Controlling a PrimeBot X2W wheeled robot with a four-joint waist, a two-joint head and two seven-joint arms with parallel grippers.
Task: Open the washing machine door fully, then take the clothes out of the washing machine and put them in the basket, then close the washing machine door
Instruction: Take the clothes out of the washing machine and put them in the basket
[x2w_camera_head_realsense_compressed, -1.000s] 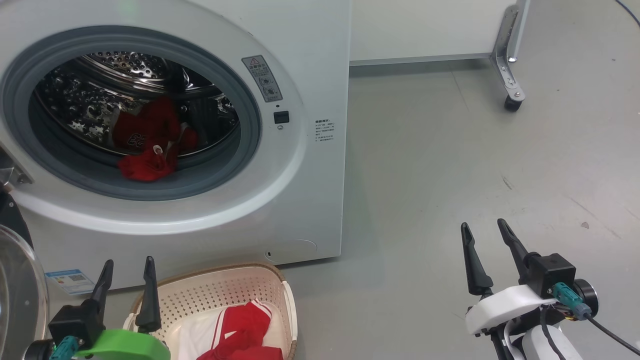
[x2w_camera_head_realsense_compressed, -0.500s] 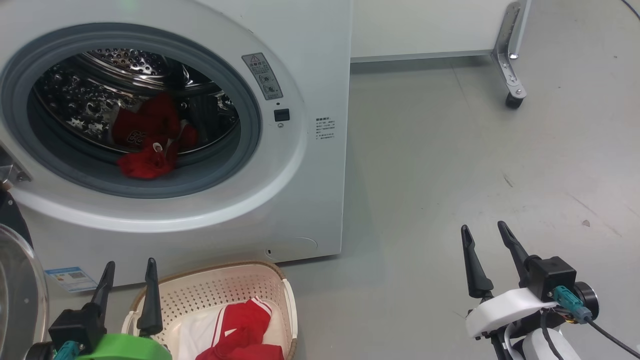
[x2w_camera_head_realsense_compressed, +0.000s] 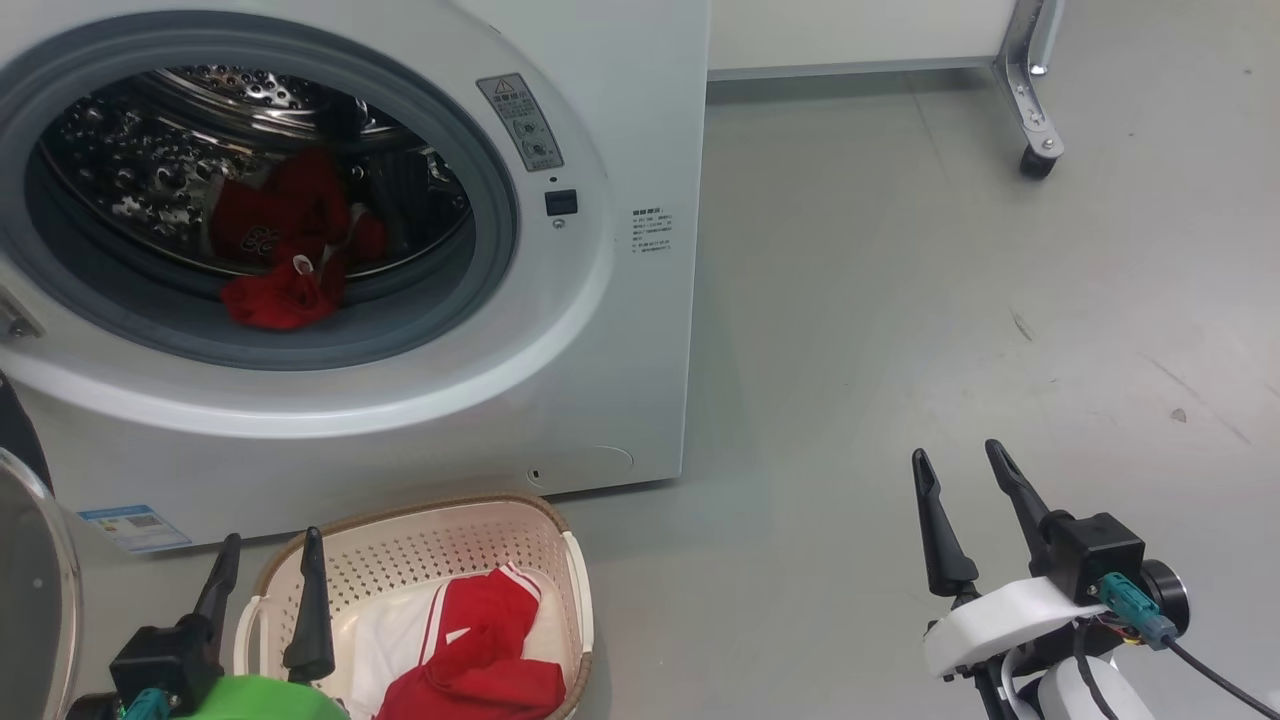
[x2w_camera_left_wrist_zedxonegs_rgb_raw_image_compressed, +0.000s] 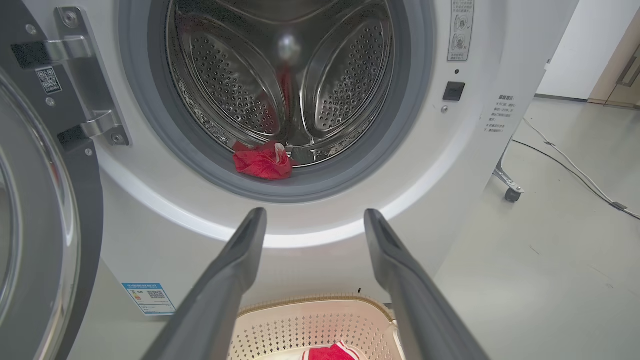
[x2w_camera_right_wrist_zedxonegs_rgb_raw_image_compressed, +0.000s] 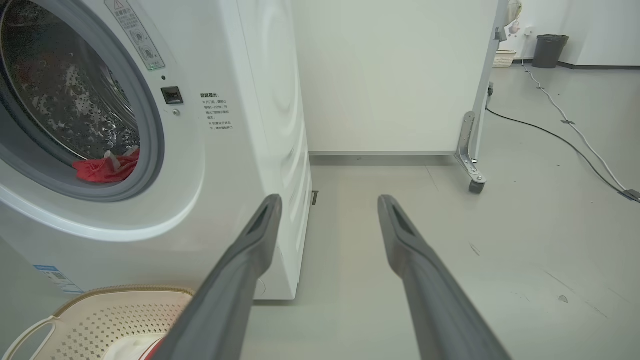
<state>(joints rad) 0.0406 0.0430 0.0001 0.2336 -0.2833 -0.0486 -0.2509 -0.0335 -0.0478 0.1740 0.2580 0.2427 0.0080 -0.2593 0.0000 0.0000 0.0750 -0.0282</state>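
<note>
The white washing machine (x2w_camera_head_realsense_compressed: 620, 300) stands with its door (x2w_camera_head_realsense_compressed: 30, 600) swung open at the far left, seen close in the left wrist view (x2w_camera_left_wrist_zedxonegs_rgb_raw_image_compressed: 35, 225). Red clothes (x2w_camera_head_realsense_compressed: 275, 290) lie at the front lip of the steel drum (x2w_camera_left_wrist_zedxonegs_rgb_raw_image_compressed: 262, 162) (x2w_camera_right_wrist_zedxonegs_rgb_raw_image_compressed: 105, 169). The cream basket (x2w_camera_head_realsense_compressed: 430, 560) sits on the floor before the machine and holds a red and white garment (x2w_camera_head_realsense_compressed: 480, 660). My left gripper (x2w_camera_head_realsense_compressed: 272, 537) hovers open and empty at the basket's far left corner, pointing at the drum (x2w_camera_left_wrist_zedxonegs_rgb_raw_image_compressed: 315, 212). My right gripper (x2w_camera_head_realsense_compressed: 955, 450) is open and empty over bare floor to the right (x2w_camera_right_wrist_zedxonegs_rgb_raw_image_compressed: 330, 198).
A metal frame leg on a caster (x2w_camera_head_realsense_compressed: 1035, 150) stands at the back right by a white panel. Cables (x2w_camera_right_wrist_zedxonegs_rgb_raw_image_compressed: 575, 135) run across the grey floor toward a dark bin (x2w_camera_right_wrist_zedxonegs_rgb_raw_image_compressed: 547, 50). A blue label sticker (x2w_camera_head_realsense_compressed: 132, 527) marks the machine's lower left front.
The whole head picture has slid upward, so the camera has moved. Against the basket, my left gripper has drawn back slightly. Both grippers stay open and empty.
</note>
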